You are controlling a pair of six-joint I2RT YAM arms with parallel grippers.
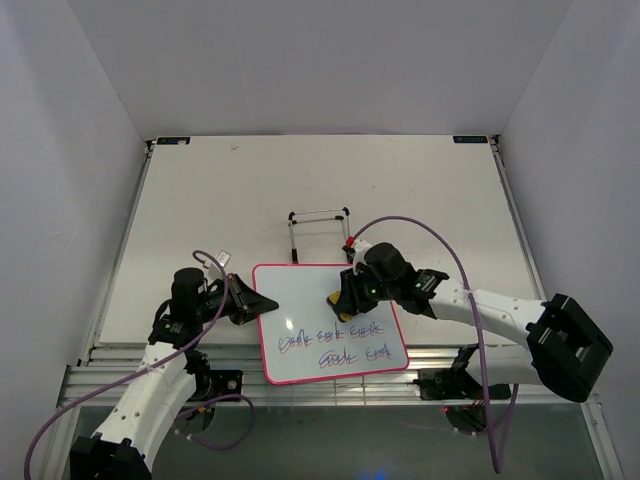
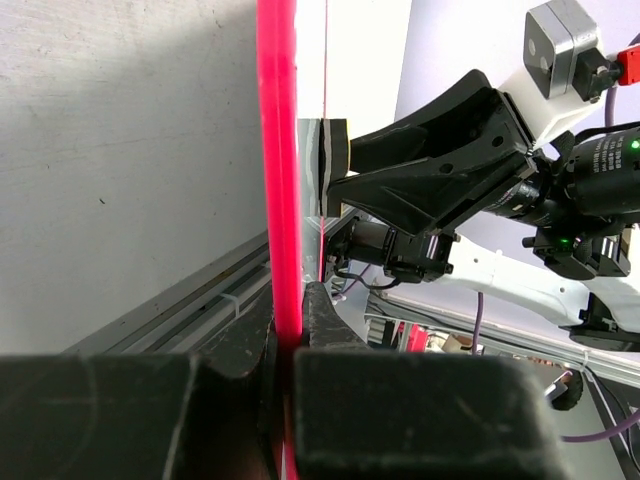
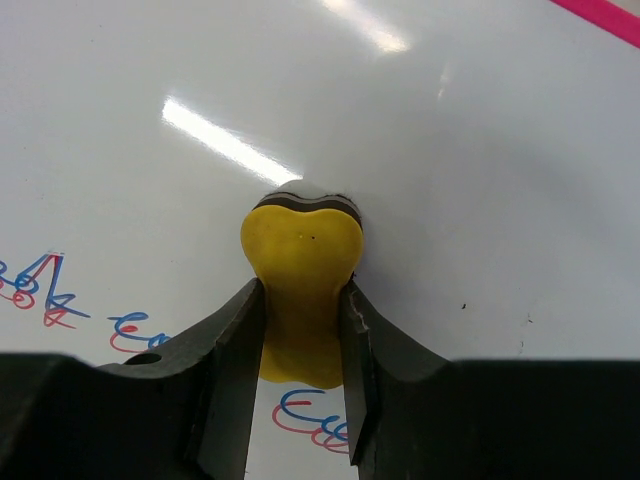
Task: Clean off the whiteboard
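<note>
Whiteboard (image 1: 300, 300), small, rectangular and round-cornered with a thin pink-red frame, is held up at a tilt over the pale table (image 1: 200, 200); two rows of blue-and-red scribbles (image 1: 340, 345) run across the board's near half, and its far half is bare white.

At the board's left edge the left end effector (image 1: 252, 302) is closed on the frame, the pink strip pinched between its fingers (image 2: 330, 320) in the left wrist view; this grip likely steadies the board against the push of wiping.

Over the board's middle the right end effector (image 1: 340, 300) is closed on a small yellow eraser block (image 3: 302, 260), its dark felt face pressed to the white surface; the grip sits high on the block, probably to leave the felt free to rub. The eraser touches the board just beyond the upper scribble row, so the ink lies close by on its near side.

Beyond the board's far edge stands a silver-grey wire stand (image 1: 320, 232), apart from it.
</note>
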